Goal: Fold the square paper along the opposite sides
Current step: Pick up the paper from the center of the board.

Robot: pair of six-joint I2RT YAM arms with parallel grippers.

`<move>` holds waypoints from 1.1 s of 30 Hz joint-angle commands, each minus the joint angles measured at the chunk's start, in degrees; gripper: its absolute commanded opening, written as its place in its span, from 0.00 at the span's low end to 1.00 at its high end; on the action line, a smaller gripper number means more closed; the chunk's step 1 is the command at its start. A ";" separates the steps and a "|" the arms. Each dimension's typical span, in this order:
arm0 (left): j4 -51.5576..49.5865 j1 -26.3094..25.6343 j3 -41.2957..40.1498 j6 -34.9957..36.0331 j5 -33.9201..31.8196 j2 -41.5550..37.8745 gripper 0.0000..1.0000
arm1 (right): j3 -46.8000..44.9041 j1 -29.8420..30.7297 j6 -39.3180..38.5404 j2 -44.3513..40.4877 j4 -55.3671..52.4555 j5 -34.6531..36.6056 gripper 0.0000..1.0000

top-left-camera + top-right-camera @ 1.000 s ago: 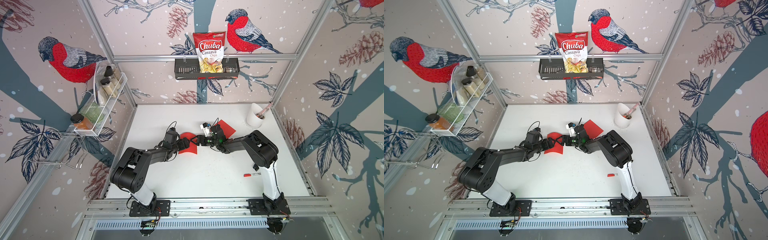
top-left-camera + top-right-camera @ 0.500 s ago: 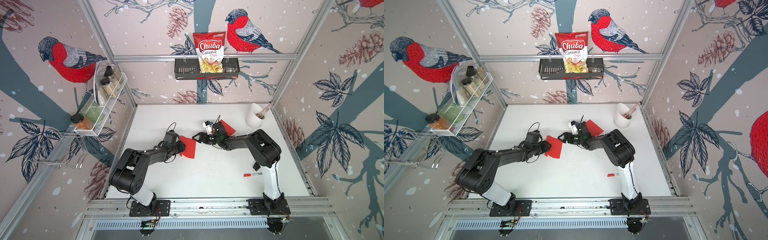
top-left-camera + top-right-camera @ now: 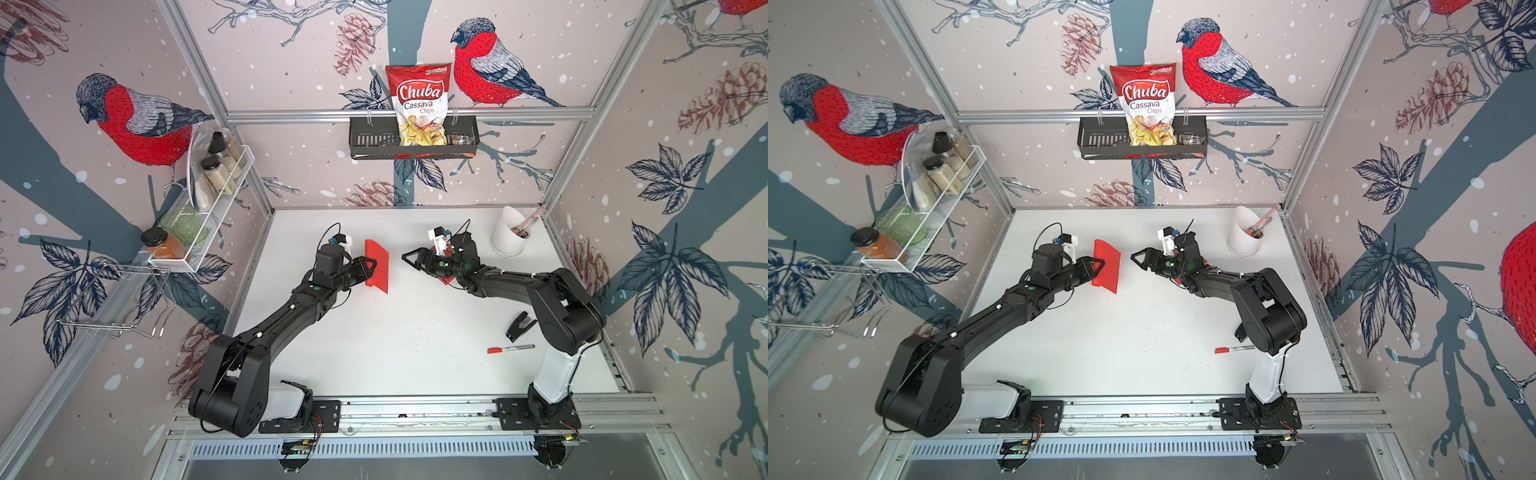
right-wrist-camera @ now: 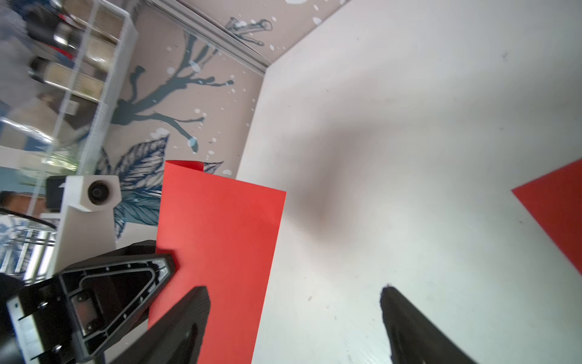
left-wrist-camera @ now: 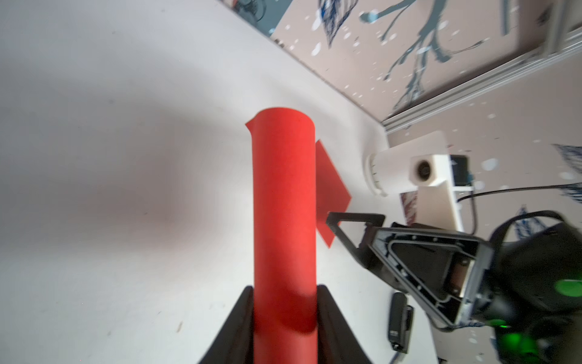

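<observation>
1. The tabletop (image 3: 415, 353) is white and mostly bare. The work sits in its rear half, between the two arms.
2. The right claw (image 3: 409, 258) is spread wide and empty. It faces the paper with a clear gap between them.
3. The left claw (image 3: 369, 264) is pinching the square paper (image 3: 378, 266) at about mid-length of the side nearest it. The jaws stand part-way apart because a loop of paper fills them, as the left wrist view shows.
4. Position: the paper is held left of centre, broad face toward the right claw. I cannot tell whether its lower edge touches the tabletop.
5. Orientation: the paper is bent over into a narrow band. Its long axis runs back-to-front across the tabletop, crosswise to the left claw's reach. The bend is rounded, with no crease.
6. Handling, my judgement: the paper is light, thin and springy. It will reopen if released and crumple under a hard squeeze. I would take it at the paired free edges and press the bend flat against the tabletop.
7. A second red sheet (image 5: 332, 192) lies flat under the right arm.
</observation>
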 commanded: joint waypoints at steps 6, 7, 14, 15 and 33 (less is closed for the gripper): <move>21.90 1.20 -2.48 -10.06 9.12 -1.68 0.37 | -1.97 -0.77 22.99 -0.33 28.66 -8.34 0.87; 23.11 1.22 -2.68 -10.81 9.36 -1.51 0.37 | -1.92 -0.54 24.33 -0.10 30.27 -8.84 0.86; 27.97 1.79 -4.08 -13.35 9.85 -1.02 0.38 | -2.17 1.84 28.57 1.95 36.16 -10.58 0.77; 28.51 1.93 -4.29 -13.61 10.02 -0.93 0.38 | -2.43 1.94 29.52 2.31 37.82 -10.81 0.75; 28.08 2.61 -5.30 -12.73 10.64 -1.62 0.40 | -2.12 2.14 33.13 3.57 42.77 -11.97 0.22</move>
